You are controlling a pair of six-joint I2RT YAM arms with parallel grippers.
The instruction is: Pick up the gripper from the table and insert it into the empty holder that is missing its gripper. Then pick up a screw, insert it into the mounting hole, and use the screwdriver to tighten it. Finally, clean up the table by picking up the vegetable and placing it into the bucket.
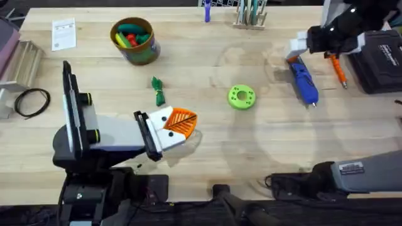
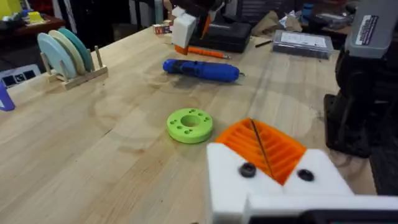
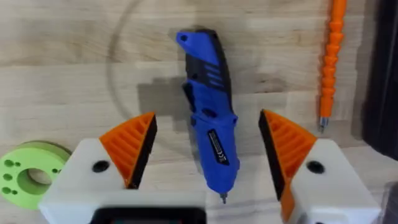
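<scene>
Right tool (image 3: pixel 208 158): spread wide, directly above screwdriver (image 3: pixel 208 134) | screwdriver flat on desk (image 1: pixel 207 144), long axis between the pads, bit toward wrist | left tool (image 1: pixel 179 125): clenched, empty, far off.

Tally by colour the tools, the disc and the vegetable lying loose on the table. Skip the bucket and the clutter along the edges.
Blue: 1, the screwdriver
Orange: 1, the pen tool
Green: 2, the disc and the vegetable
Total: 4
</scene>
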